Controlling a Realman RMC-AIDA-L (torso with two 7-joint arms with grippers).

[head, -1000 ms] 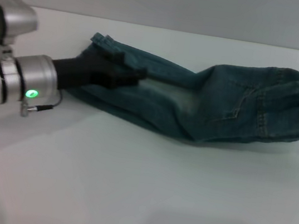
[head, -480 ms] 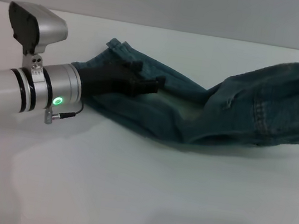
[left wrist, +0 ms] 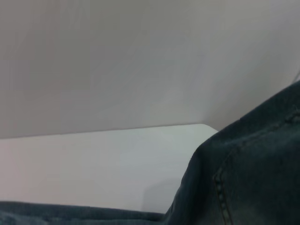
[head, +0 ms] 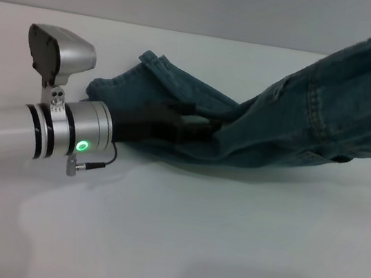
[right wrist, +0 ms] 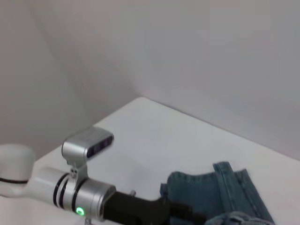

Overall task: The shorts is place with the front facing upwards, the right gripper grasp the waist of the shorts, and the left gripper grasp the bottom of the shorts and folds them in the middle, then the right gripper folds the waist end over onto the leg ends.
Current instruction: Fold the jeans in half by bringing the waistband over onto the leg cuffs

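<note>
White table, plain grey wall. Shorts lie on the table, waist end lifted off right (cut off); left gripper buried in denim, its jaws open

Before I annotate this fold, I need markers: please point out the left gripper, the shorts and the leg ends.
left gripper (head: 197, 128), head view, black fingers lying on the denim.
shorts (head: 329, 115), head view, lifted upper part on the right.
leg ends (head: 153, 62), head view, stitched hem at the far left end.
</note>
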